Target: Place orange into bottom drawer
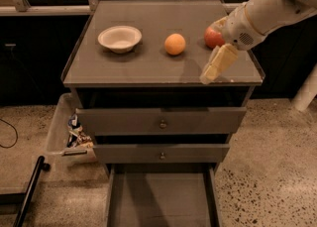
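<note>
The orange (175, 44) sits mid-table (148, 70), between a white bowl (119, 38) to its left and a red apple (213, 38) to its right. The claw (217, 65) hangs over the table's near right edge, beside the apple. The claw is open. The bottom drawer (161, 196) stands pulled out below. Packets in the left bin (55, 127) carry print too small to read.

The arm (270, 5) is a thick, smooth white tube with a small round speckled grille near its wrist. Its pale cream gripper (213, 68) hangs over the front right edge of the cabinet top (143, 67).
</note>
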Tool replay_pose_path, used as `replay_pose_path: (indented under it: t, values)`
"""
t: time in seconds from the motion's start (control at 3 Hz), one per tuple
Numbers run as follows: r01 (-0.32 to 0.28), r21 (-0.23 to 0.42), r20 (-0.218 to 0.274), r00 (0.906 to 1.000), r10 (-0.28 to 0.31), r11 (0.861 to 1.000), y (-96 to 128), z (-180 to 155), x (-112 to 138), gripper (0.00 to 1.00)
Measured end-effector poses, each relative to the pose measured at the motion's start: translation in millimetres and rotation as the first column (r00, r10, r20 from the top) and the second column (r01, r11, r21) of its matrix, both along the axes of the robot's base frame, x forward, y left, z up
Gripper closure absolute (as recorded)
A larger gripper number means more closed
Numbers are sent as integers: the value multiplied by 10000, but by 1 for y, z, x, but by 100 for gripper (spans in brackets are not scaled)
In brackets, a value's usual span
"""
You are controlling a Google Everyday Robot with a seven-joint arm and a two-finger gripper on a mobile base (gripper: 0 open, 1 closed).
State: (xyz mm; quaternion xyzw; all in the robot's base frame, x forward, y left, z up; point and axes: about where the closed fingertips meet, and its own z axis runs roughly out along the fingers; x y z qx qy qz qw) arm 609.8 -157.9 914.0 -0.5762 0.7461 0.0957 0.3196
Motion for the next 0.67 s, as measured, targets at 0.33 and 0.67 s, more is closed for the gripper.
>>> replay_pose_path:
  t: [0.33,0.67]
  values:
    - [-54,994,-11,10000,55,9950,10,-12,32,0]
    - [-153,1684,26,9999,150,9856,20,-20,63,0]
